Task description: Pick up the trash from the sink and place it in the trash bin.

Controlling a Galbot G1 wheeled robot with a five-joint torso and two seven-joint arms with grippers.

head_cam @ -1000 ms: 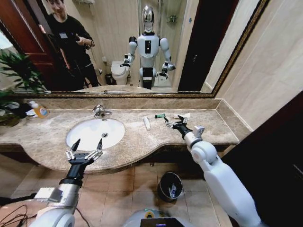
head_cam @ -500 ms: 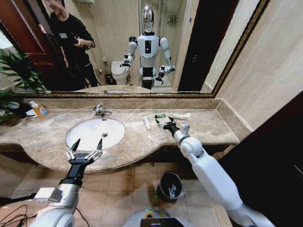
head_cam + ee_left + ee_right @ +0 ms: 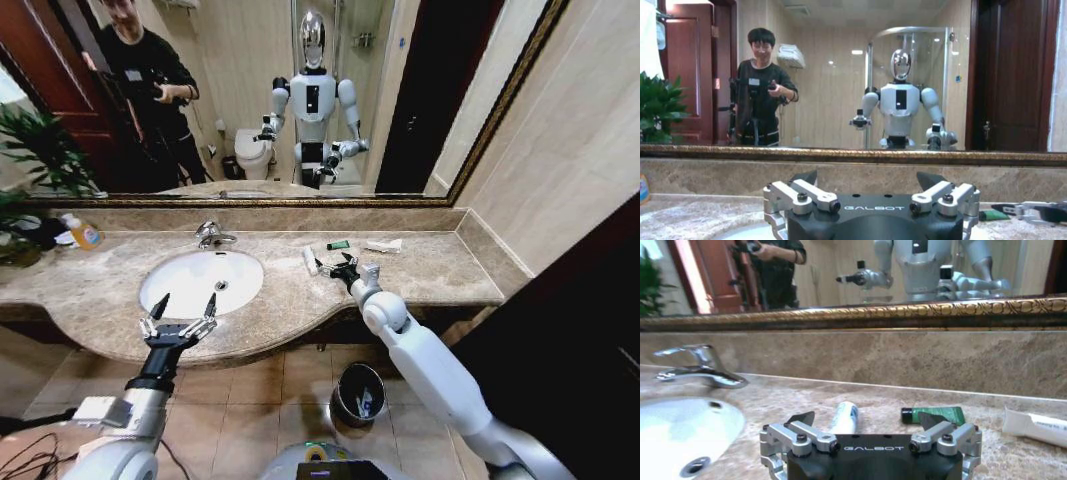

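The trash lies on the marble counter to the right of the sink (image 3: 200,285), not in the basin. It is a white tube (image 3: 310,260), a tiny dark-green piece (image 3: 338,244) and a white flat wrapper (image 3: 384,245). My right gripper (image 3: 334,266) is open low over the counter, just right of the white tube. In the right wrist view the white tube (image 3: 845,416) points between the open fingertips (image 3: 804,418), with the green piece (image 3: 933,414) and the wrapper (image 3: 1035,426) beyond. My left gripper (image 3: 185,305) hangs open over the counter's front edge at the basin. The trash bin (image 3: 358,393) stands on the floor below.
A chrome faucet (image 3: 212,235) stands behind the basin. An orange soap bottle (image 3: 85,234) and a plant (image 3: 35,160) are at the far left. The mirror and backsplash close off the counter's rear. A side wall bounds the counter at its right end.
My right gripper has slid left along the counter, from beside the green piece and the wrapper to next to the white tube. The left arm has stayed still.
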